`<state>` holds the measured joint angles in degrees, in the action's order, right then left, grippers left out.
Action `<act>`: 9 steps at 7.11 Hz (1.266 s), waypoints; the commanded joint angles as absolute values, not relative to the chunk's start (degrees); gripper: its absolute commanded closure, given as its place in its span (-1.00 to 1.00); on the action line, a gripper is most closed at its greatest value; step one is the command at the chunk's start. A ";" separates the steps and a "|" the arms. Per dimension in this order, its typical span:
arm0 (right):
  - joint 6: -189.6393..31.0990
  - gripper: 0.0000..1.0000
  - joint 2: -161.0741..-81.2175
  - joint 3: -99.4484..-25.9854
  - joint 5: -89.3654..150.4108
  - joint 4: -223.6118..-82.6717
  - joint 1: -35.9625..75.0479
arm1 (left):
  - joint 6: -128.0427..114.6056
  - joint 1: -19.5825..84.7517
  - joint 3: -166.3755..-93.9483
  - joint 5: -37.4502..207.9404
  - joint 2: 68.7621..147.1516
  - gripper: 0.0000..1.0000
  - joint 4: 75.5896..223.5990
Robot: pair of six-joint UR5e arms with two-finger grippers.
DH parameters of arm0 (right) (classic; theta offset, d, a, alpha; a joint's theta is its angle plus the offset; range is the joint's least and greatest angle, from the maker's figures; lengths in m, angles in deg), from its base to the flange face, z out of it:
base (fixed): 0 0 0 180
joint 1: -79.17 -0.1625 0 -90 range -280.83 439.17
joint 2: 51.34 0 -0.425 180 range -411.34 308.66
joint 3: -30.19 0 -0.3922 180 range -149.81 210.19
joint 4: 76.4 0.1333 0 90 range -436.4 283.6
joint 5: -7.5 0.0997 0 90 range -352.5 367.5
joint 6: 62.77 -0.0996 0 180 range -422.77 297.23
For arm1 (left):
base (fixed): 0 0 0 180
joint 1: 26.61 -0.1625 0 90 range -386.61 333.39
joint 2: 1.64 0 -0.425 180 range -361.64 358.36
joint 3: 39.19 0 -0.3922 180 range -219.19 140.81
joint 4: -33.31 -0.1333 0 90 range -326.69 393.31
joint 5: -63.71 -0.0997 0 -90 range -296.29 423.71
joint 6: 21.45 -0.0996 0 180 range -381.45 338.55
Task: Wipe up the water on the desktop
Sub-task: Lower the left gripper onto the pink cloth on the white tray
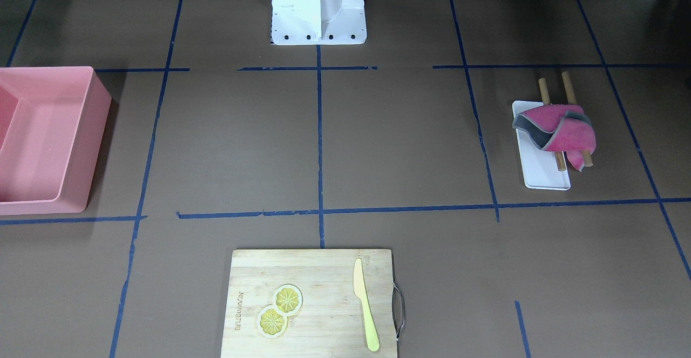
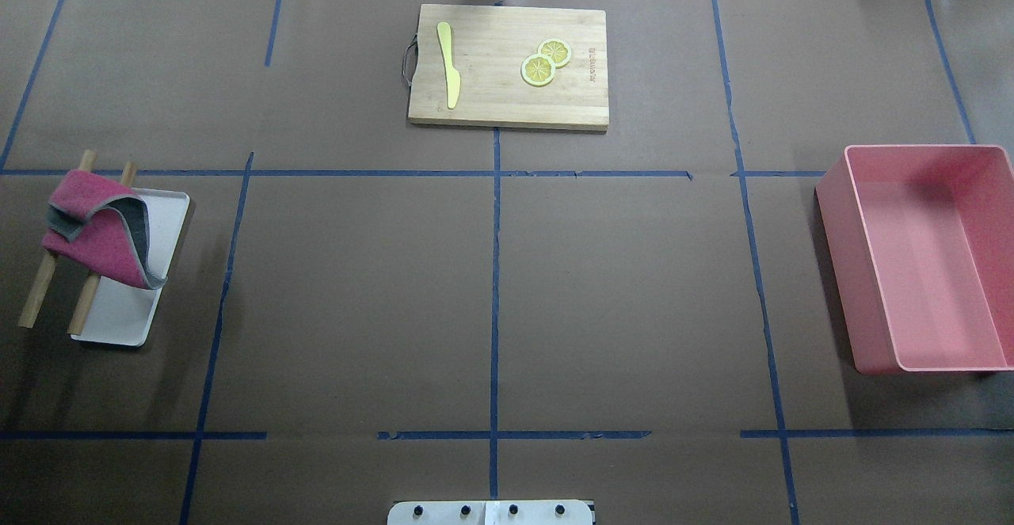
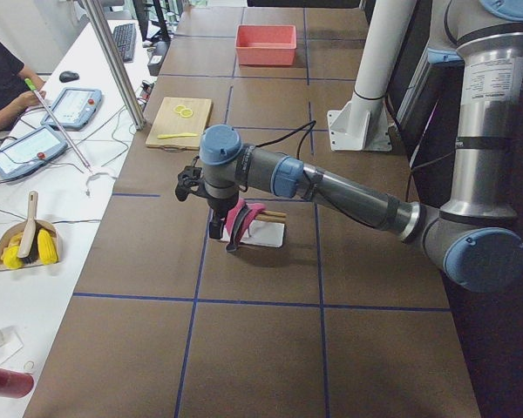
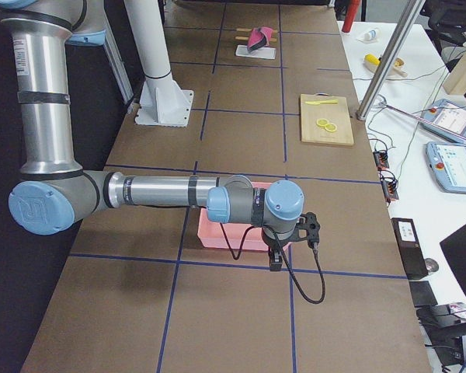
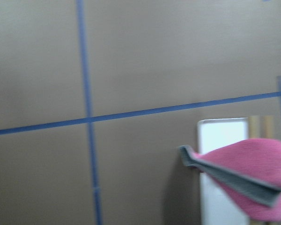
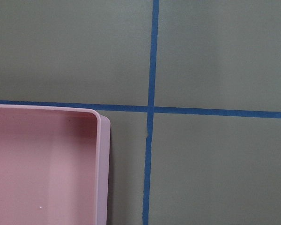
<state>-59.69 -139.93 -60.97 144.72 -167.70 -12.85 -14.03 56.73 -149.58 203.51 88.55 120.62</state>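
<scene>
The desktop is a dark-brown surface with blue tape lines; I see no water on it. A pink-and-grey cloth is draped over two wooden sticks across a white tray on my left side. It also shows in the front view and in the left wrist view. My left gripper hangs just beside the cloth; I cannot tell whether it is open. My right gripper hangs by the pink bin's corner; I cannot tell its state.
A pink bin stands on my right; its corner shows in the right wrist view. A wooden cutting board at the far middle carries a yellow knife and two lemon slices. The robot base is at the near edge.
</scene>
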 commanded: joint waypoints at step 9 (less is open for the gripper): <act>-59.96 -1.00 -139.67 -64.47 144.26 -167.63 -11.62 | 12.74 41.33 -133.50 203.81 94.78 -0.85 148.10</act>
<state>-59.87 -139.85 -64.41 144.27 -167.64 -11.86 12.70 41.91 -133.59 203.93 95.05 148.26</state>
